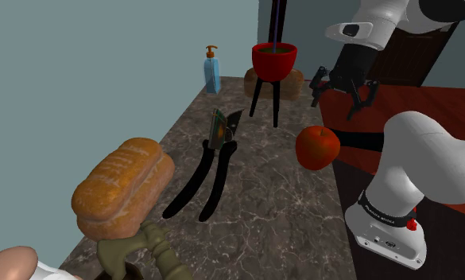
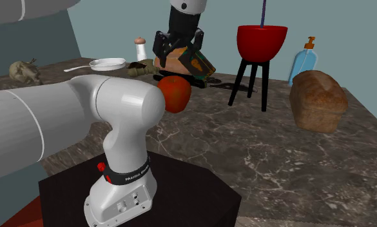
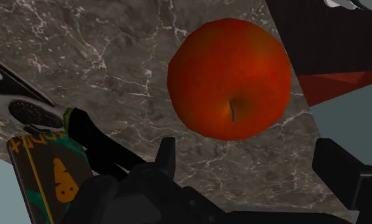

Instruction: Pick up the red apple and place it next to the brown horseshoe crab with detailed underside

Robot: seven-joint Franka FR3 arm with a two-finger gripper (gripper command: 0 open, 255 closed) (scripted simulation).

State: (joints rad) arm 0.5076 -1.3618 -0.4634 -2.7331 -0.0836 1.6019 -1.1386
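The red apple [image 1: 317, 147] sits on the dark marble counter [image 1: 254, 215] close to its edge by the stand; it also shows beside the white arm [image 2: 176, 92]. My black gripper [image 1: 335, 102] hangs open well above the apple, touching nothing. From the hand the apple [image 3: 229, 79] lies stem-up ahead of the spread fingers [image 3: 165, 156], apart from them. An olive-brown object with a ridged tail [image 1: 143, 253], perhaps the horseshoe crab, lies at the shoulder view's bottom edge past a bread loaf; I cannot tell its shape for sure.
Black-handled pruning shears [image 1: 211, 167] with a seed packet lie mid-counter beside a bread loaf [image 1: 123, 187]. A red pot on black legs [image 1: 274, 60], a blue soap bottle [image 1: 213, 70] and a second loaf [image 2: 319, 100] stand farther off. A white pan [image 2: 106, 64] lies beyond.
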